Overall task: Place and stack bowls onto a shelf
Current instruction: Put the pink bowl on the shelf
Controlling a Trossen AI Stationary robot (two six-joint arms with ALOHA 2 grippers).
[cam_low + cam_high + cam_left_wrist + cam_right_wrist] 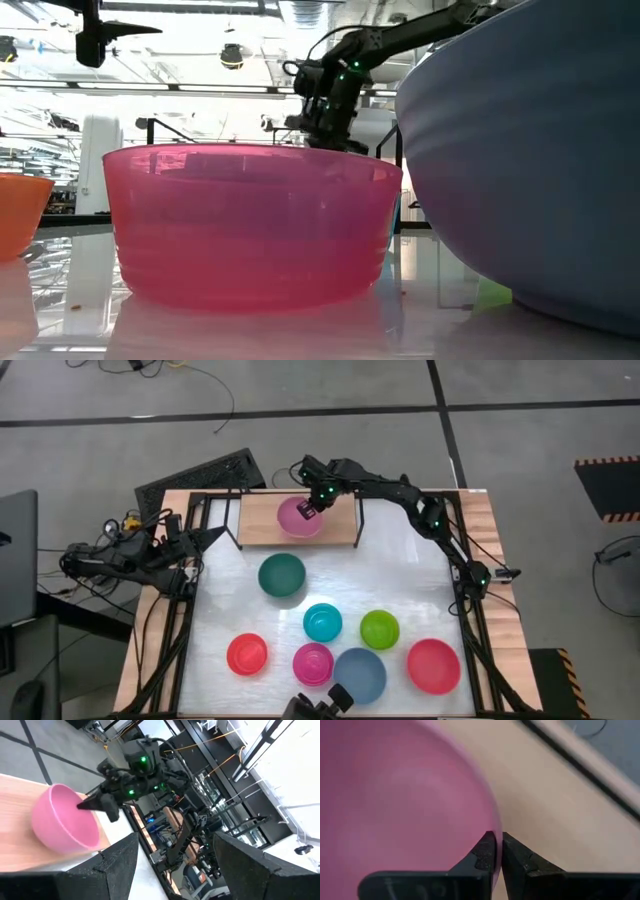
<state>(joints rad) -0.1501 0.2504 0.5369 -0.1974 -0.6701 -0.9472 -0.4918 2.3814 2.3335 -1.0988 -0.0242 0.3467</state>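
Note:
A pale pink bowl (296, 518) sits over the light-wood shelf (340, 525) at the table's far edge, and my right gripper (311, 509) is shut on it. The left wrist view shows this bowl (64, 822) tilted on the board, with the right gripper (98, 804) at its rim. On the white table stand the dark green (282, 575), teal (322, 622), lime (380, 629), orange (247, 654), magenta (313, 663), grey-blue (359, 673) and red (433, 665) bowls. My left gripper (172, 870) waits open at the table's left edge. My right gripper (499, 851) pinches the pale pink bowl's rim (492, 826), on the bowl's right-hand side. One finger (484, 854) is inside the bowl and the other (519, 859) outside. The fingers come from above, slanting down. The bowl is tilted with its underside (75, 845) at the shelf board.
Thin black uprights (358, 520) stand at the shelf's ends. The shelf board to the right of the pink bowl is bare. In the low view the magenta bowl (250, 225) and the grey-blue bowl (530, 150) fill the foreground. The left arm (130, 557) lies along the table's left frame.

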